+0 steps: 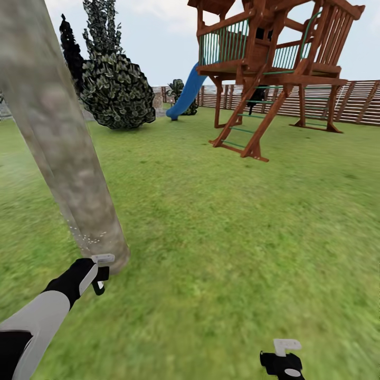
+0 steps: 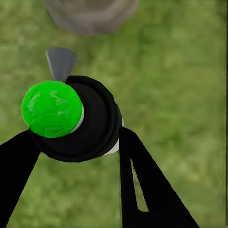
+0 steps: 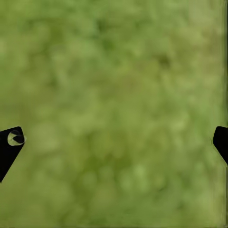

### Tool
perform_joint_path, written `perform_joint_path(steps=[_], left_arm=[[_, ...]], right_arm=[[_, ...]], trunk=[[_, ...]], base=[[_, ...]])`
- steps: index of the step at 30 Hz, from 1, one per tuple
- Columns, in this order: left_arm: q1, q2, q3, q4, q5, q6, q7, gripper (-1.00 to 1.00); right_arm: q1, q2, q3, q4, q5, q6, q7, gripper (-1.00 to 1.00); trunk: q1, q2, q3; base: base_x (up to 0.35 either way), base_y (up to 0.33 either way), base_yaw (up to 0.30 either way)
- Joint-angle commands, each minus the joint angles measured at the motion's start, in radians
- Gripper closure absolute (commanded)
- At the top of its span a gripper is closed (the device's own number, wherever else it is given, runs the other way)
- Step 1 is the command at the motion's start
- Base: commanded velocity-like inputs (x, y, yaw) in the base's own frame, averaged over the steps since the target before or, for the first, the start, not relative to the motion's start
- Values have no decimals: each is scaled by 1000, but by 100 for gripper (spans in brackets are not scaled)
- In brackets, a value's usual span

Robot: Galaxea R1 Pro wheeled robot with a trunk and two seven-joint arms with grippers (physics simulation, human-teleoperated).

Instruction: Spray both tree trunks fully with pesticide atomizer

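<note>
A thick grey-brown mottled tree trunk (image 1: 58, 148) leans across the left of the head view, rising from the garden lawn (image 1: 221, 237). My left gripper (image 1: 99, 274) is right at the foot of that trunk, shut on the pesticide atomizer (image 2: 90, 123). In the left wrist view the atomizer is a black bottle with a bright green top, and its grey nozzle (image 2: 61, 61) points toward the trunk base (image 2: 90, 16). Small white specks (image 1: 87, 236) dot the lower bark. My right gripper (image 1: 285, 359) hangs low at the right over grass, open, with nothing between its fingers (image 3: 12, 142).
A wooden play tower (image 1: 264, 68) with ladders and a blue slide (image 1: 187, 92) stands ahead to the right. A round dark bush (image 1: 116, 92) with tall dark foliage behind it stands ahead to the left. A brown slat fence (image 1: 359, 103) closes the back.
</note>
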Motion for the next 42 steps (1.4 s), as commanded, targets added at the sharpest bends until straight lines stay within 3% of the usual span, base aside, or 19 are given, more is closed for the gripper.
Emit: perform_joint_path(steps=[1,10,22,28,30,32,35,36,38,40,42], left_arm=[[0,1,-8,-2,10,5,7,100],[0,2,-8,-3,10,5,7,100],[0,3,-8,-3,9,5,9,100],[0,5,-9,-1,9,5,9,100],[0,6,13,-2,9,4,9,100],[0,9,71,-1,9,4,8,100],[-10,-2,102,-6,9,7,8,100],[-15,-6,102,-8,8,19,8,100],[-36,-10,100,-48,7,122,8,100],[-98,-4,98,-89,-2,240,7,100],[-131,-1,98,-93,-5,282,6,100]], right_arm=[[-1,0,-8,2,9,-5,-2,-100],[-1,0,-8,2,9,-4,-2,-100],[-1,0,-8,2,9,-5,-2,-100],[-1,0,-8,2,9,-4,-2,-100],[-1,0,-8,2,9,-5,-2,-100],[-1,0,-8,2,9,-4,-2,-100],[-1,0,-8,2,9,-4,-1,-100],[-1,0,-8,2,9,-4,-1,-100],[-1,0,-8,2,9,-4,-1,-100],[-1,0,-8,1,9,-4,-1,-100],[-1,-1,-9,1,9,-5,-1,-100]], trunk=[[0,0,-1],[0,0,-1],[0,0,-1],[0,0,-1],[0,0,-1],[0,0,-1],[0,0,-1],[0,0,-1],[0,0,-1],[0,0,-1],[0,0,-1]], base=[[48,-261,144],[19,-269,256],[103,-271,34],[162,-246,258],[230,-197,276],[172,-131,276],[33,-25,276],[5,-4,276],[1,-1,273],[0,0,176],[0,0,45]])
